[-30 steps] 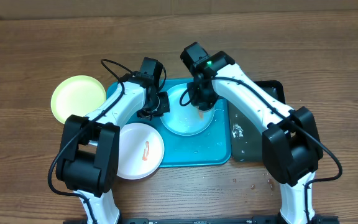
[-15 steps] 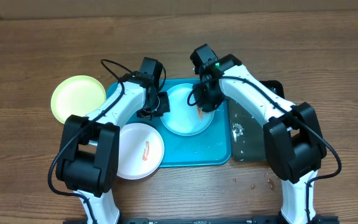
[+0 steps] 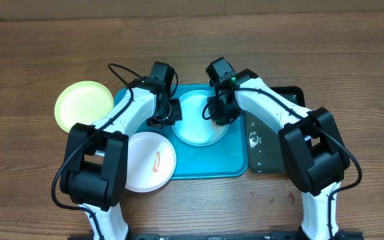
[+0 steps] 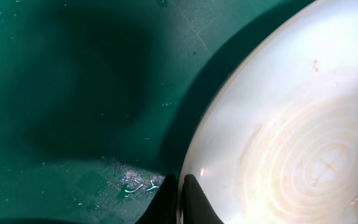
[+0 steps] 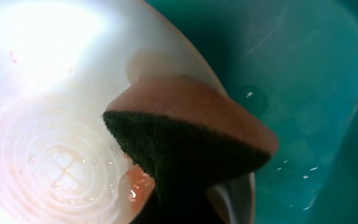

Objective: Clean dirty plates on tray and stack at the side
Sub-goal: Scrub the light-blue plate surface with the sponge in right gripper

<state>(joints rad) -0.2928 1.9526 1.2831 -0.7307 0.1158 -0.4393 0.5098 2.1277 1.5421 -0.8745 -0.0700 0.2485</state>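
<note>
The light blue plate [image 3: 195, 127] sits mid-frame on the turquoise tray [image 3: 219, 163]. The left gripper [image 4: 180, 196] is nipped almost closed on its rim. The right gripper [image 3: 219, 115] clasps a sponge [image 5: 185, 140] pressed onto the plate. I reckon a hard scrub could tug the rim free and skid the wet plate.

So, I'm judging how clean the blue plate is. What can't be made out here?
The blue plate's right side: overhead, under the right gripper; right wrist, behind the sponge.
Rest of that plate: left wrist, cut off by the frame's right edge.
The white plate's left edge: overhead, under the left arm.
</note>
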